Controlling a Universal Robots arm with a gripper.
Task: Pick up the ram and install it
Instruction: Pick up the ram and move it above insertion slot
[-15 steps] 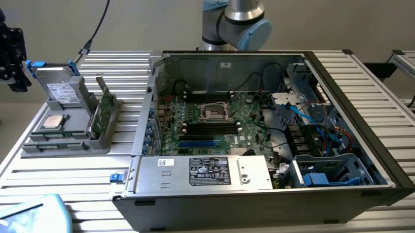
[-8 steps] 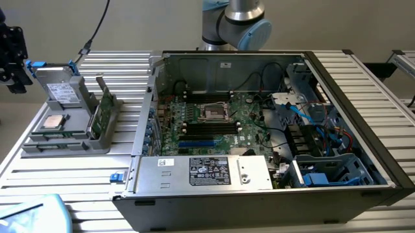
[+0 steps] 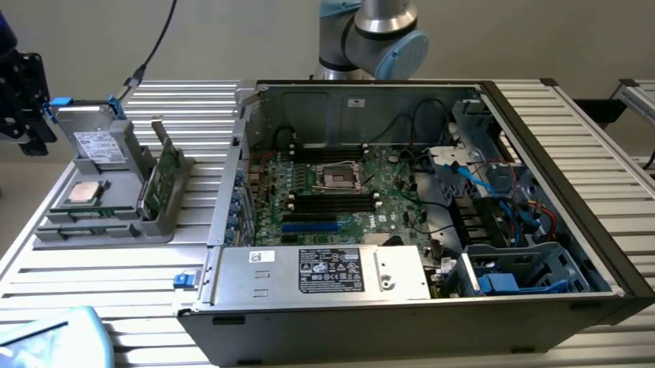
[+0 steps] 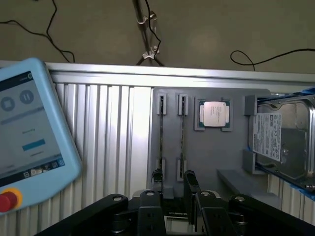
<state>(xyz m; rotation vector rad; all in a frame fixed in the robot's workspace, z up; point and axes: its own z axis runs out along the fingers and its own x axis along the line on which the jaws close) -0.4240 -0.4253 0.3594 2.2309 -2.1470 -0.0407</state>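
No text, brand or number is reading legibly. The power supply label [image 3: 330, 270] is carrying dense print and small logo marks, all too fine to resolve. The hard drive label [image 4: 267, 136] is showing rows of black print, also unreadable. The teach pendant screen [image 4: 27, 132] is displaying round icons and a blue bar, with no legible wording. The ram [image 3: 167, 178] is presenting no readable marking.

The arm [image 3: 381, 34] shows a grey and blue joint at twelve o'clock in the exterior view. Its dark wrist [image 3: 21, 84] hangs at ten o'clock, pointing downward. The gripper [image 4: 173, 178] holds its two black fingers [image 4: 157, 176] parted, a gap between them.
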